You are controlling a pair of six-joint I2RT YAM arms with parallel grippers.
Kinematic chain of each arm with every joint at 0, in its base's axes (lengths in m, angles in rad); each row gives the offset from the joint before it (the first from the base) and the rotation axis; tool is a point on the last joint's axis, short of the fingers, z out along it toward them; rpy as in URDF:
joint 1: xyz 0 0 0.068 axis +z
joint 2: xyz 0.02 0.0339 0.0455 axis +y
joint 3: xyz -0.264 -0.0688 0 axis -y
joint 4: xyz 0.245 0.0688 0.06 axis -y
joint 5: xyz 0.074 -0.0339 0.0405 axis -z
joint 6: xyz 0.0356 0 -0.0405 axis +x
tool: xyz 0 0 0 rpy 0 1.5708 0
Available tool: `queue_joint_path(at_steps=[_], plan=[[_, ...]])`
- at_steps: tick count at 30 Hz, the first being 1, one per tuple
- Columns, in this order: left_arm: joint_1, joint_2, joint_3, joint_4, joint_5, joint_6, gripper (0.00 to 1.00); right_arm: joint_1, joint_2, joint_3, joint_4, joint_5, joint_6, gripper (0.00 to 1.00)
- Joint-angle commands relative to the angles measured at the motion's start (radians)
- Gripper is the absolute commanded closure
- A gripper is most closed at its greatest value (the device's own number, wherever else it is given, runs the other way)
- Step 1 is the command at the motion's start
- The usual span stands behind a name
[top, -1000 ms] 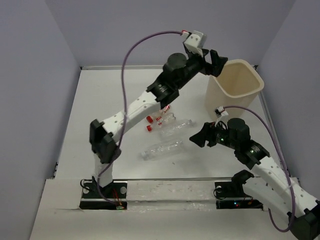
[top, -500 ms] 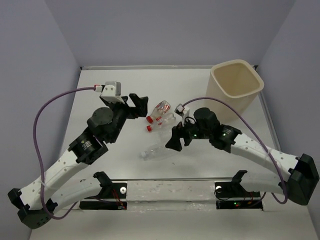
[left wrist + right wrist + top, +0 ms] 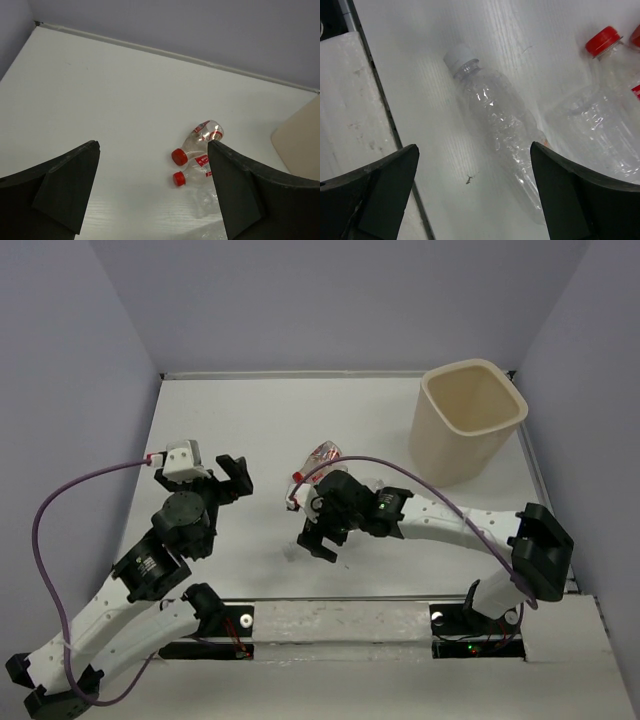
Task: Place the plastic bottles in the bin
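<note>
The long clear bottle with a white cap (image 3: 495, 120) lies on the table, partly between my right gripper's open fingers; my right gripper (image 3: 475, 195) hovers over it, empty. In the top view my right gripper (image 3: 318, 543) covers most of that bottle. Two small red-capped bottles (image 3: 200, 142) lie side by side, and a crumpled clear one (image 3: 590, 130) is next to the long bottle. One labelled bottle (image 3: 322, 453) shows past the right arm. My left gripper (image 3: 230, 480) is open and empty, left of the bottles. The beige bin (image 3: 470, 430) stands at the far right.
A raised white ledge (image 3: 350, 115) runs along the table's near edge, close to the long bottle's cap. Purple-grey walls (image 3: 330, 300) close the table at the back and sides. The bin's side shows at the right edge of the left wrist view (image 3: 300, 140).
My left arm has swung back from the bin to the near left of the table, open. My right arm has reached left and now hovers over the long bottle.
</note>
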Motion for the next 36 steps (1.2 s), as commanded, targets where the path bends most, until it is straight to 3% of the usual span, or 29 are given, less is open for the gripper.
queue_joint_path(at_steps=[1, 6, 20, 22, 25, 26, 28, 36], plan=[[0.02, -0.061, -0.037, 0.046, -0.131, 0.028, 0.01, 0.034, 0.051, 0.121, -0.016, 0.109, -0.202, 0.02], [0.052, -0.13, -0.066, 0.05, -0.109, 0.001, 0.01, 0.057, 0.168, 0.19, -0.024, 0.145, -0.314, 0.01], [0.104, -0.175, -0.08, 0.084, -0.054, 0.02, 0.01, 0.076, 0.388, 0.282, -0.067, 0.128, -0.348, 0.02], [0.109, -0.178, -0.08, 0.086, -0.054, 0.02, 0.01, 0.076, 0.399, 0.282, -0.064, 0.133, -0.351, 0.05], [0.117, -0.178, -0.086, 0.095, -0.046, 0.02, 0.01, 0.085, 0.399, 0.275, -0.046, 0.131, -0.345, 0.18], [0.118, -0.175, -0.086, 0.096, -0.042, 0.023, 0.01, 0.085, 0.396, 0.27, -0.03, 0.131, -0.342, 0.33], [0.13, -0.17, -0.086, 0.099, -0.03, 0.025, 0.01, 0.096, 0.371, 0.253, -0.009, 0.131, -0.329, 0.47], [0.184, -0.143, -0.094, 0.124, 0.064, 0.025, 0.01, 0.117, 0.155, 0.243, 0.0, 0.125, -0.24, 0.54]])
